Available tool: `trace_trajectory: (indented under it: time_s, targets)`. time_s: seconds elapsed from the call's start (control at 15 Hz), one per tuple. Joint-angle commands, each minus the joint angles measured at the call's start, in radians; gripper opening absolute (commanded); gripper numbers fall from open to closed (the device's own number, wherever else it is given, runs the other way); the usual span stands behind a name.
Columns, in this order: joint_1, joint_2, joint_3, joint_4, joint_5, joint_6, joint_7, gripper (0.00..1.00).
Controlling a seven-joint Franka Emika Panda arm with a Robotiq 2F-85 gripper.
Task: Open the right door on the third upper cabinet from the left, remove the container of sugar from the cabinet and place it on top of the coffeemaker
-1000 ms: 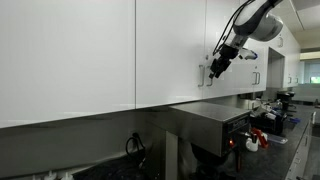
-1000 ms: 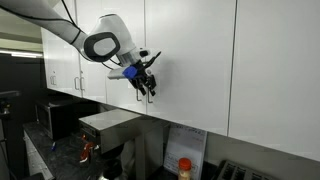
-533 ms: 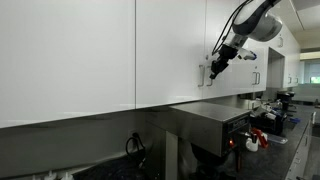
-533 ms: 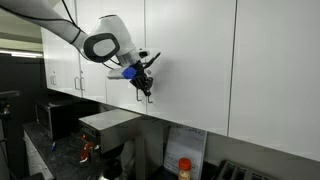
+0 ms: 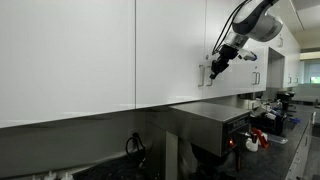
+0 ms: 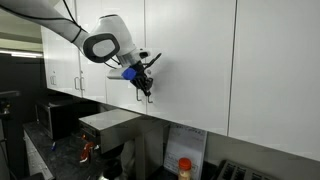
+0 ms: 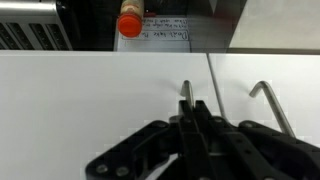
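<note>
Tool [image 7: 197, 108] clamps a bar handle [image 7: 186, 90] (twin handle [image 7: 268, 105] beside); right door [image 6: 190, 60] closed.

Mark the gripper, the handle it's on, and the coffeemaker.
gripper [image 7: 196, 108]: wrist view, on the black fingers.
door handle [image 7: 186, 91]: wrist view, bare bar end beyond the fingers.
coffeemaker [image 6: 105, 121]: an exterior view, flat steel top.

In the wrist view the bar handle [image 7: 186, 92] passes behind the closed gripper [image 7: 193, 110], so the contact itself is hidden; the bar seems pinched between the fingers. The bottom edge cuts off the gripper's body. At the top a red-capped jar [image 7: 130, 24] shows, and the writing [image 7: 168, 33] beside it is too blurred to read. In both exterior views shut doors hide the inside of the third upper cabinet [image 6: 190, 60], and the arm [image 5: 262, 12] runs off the top edge. In an exterior view the counter clutter [image 5: 265, 128] is too small to tell.
</note>
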Motion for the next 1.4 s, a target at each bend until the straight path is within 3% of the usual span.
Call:
trace_trajectory:
  time_s: [0.0,0.53,0.87,1.33]
  targets:
    - [0.015,-0.051,-0.017,-0.025,0.039,-0.028,-0.063,0.02]
    - [-0.021,-0.181,-0.031,-0.125,0.001,-0.042,-0.069,0.02]
    - [0.032,-0.299,-0.154,-0.16,0.043,-0.151,-0.243,0.02]
    - [0.01,-0.393,-0.28,-0.137,0.065,-0.346,-0.485,0.02]
